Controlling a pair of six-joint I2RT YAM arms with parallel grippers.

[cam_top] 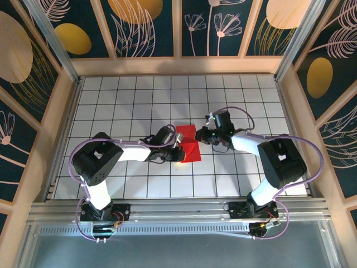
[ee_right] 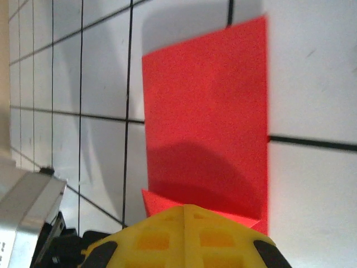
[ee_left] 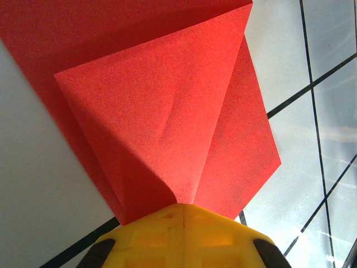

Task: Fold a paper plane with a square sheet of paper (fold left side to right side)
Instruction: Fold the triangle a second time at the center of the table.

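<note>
The square sheet of paper (cam_top: 191,149) lies partly folded near the middle of the white grid table (cam_top: 134,100). In the left wrist view the red paper (ee_left: 167,100) has a raised triangular flap curling down into my left gripper (ee_left: 181,206), whose yellow fingers are shut on the flap's tip. From above, the left gripper (cam_top: 179,140) sits at the sheet's left edge. My right gripper (cam_top: 201,135) is at the sheet's upper right edge. In the right wrist view its fingers (ee_right: 162,240) are shut and sit over the near end of the paper (ee_right: 206,111), casting a shadow on it.
Wooden-framed walls (cam_top: 66,111) enclose the table on three sides. A metal rail (cam_top: 178,209) runs along the near edge by the arm bases. Part of the left arm's grey body (ee_right: 28,212) shows beside the right gripper. Open grid tiles lie to the left, right and back.
</note>
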